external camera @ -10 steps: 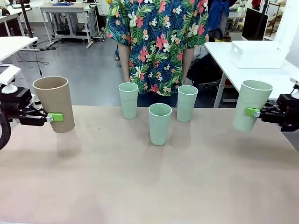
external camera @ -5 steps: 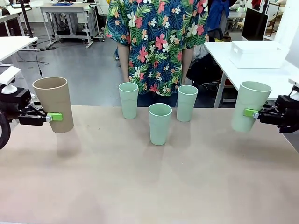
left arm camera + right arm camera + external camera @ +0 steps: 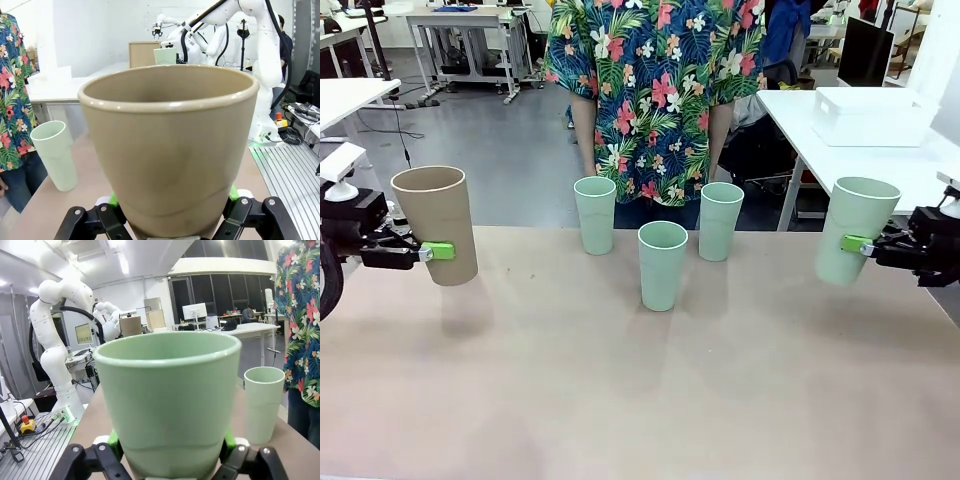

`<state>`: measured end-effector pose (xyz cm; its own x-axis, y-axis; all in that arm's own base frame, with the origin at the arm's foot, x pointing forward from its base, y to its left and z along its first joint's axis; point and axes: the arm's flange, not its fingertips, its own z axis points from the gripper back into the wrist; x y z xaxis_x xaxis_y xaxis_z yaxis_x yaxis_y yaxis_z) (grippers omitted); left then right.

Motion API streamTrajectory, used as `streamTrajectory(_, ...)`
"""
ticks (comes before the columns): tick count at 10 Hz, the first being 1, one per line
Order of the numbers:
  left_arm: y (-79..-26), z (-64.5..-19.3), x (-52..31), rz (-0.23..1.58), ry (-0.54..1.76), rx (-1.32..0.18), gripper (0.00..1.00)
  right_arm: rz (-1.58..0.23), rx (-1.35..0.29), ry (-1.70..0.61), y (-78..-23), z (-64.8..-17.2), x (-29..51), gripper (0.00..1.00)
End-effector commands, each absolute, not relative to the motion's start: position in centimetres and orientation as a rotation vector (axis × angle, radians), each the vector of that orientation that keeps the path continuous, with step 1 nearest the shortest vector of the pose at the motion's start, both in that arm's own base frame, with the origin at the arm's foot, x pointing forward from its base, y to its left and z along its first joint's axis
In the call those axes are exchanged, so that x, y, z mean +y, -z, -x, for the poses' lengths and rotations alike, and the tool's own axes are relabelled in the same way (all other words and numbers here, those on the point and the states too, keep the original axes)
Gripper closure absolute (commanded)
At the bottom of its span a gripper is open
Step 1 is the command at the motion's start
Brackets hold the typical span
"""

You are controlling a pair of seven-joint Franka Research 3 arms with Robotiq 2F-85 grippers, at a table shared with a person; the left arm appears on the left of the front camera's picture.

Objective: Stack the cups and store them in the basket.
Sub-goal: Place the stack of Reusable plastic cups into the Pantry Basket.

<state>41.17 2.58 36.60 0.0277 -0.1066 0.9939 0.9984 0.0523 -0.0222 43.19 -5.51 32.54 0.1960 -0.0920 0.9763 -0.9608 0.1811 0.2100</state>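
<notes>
The left hand (image 3: 432,251) is clamped on the brown cup (image 3: 435,215), upright above the surface (image 3: 620,390). The right hand (image 3: 860,243) is clamped on a slightly tilted green cup (image 3: 858,215). Three standing cups (image 3: 662,265) sit mid-surface. The basket (image 3: 875,118) rests on another table.

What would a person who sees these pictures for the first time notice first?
The left gripper holds a tan-brown cup in the air at the table's left end, the right gripper a mint green cup at its right end. Between them three green cups stand near the person.
</notes>
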Motion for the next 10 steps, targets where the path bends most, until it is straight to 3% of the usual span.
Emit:
streamTrajectory(1, -36.73, -40.99, 2.49, 1.103, 1.208, -1.145, 0.17, -1.208, -1.198, -0.89, -32.92, -43.22, -5.42, 0.14)
streamTrajectory(10, -36.73, -40.99, 2.49, 1.103, 1.208, -1.145, 0.17, -1.208, -1.198, -0.89, -32.92, -43.22, -5.42, 0.14)
